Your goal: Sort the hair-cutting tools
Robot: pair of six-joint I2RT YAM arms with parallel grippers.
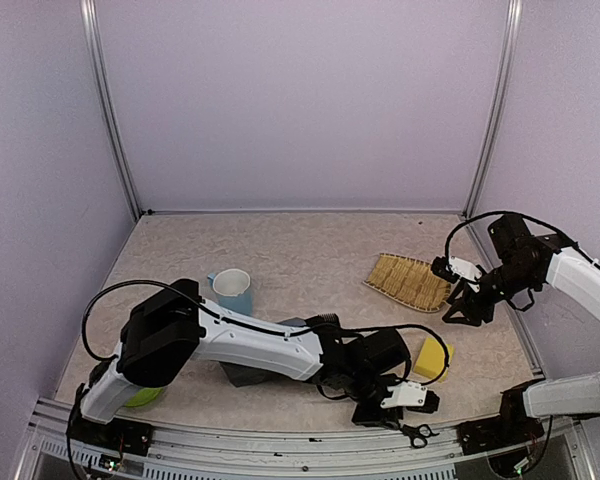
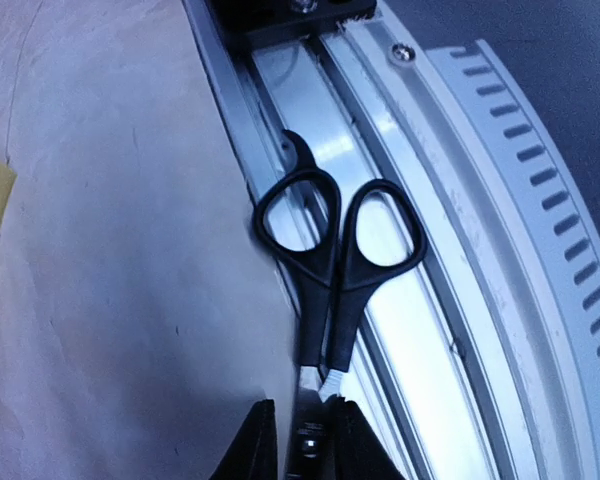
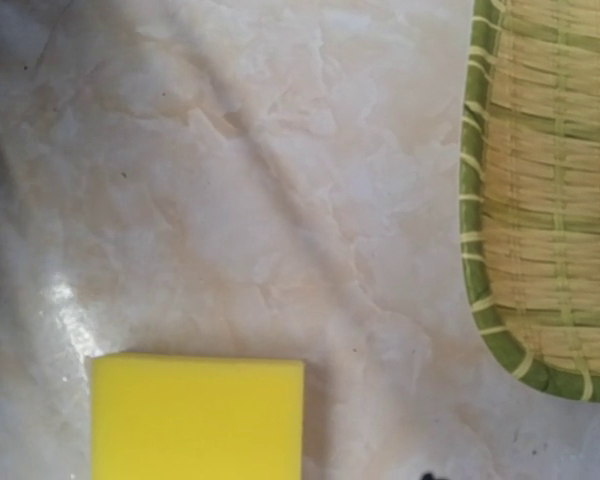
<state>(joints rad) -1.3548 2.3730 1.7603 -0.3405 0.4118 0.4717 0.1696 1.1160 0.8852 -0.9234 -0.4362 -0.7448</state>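
Evidently left end effector point(image 2: 305, 425) straddles the scissors point(image 2: 312, 290) blades; clenched or not, cannot tell; right end effector point(image 1: 463, 310) up over the table, away from the scissors.

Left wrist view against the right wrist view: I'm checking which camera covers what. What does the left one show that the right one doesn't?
Only the left wrist view shows the scissors, lying along the metal rail at the table's edge, with the left gripper either side of their blades. Only the right wrist view shows the woven tray with its green rim. Both show the tabletop and the sponge, which is only a yellow sliver at the left wrist view's edge.
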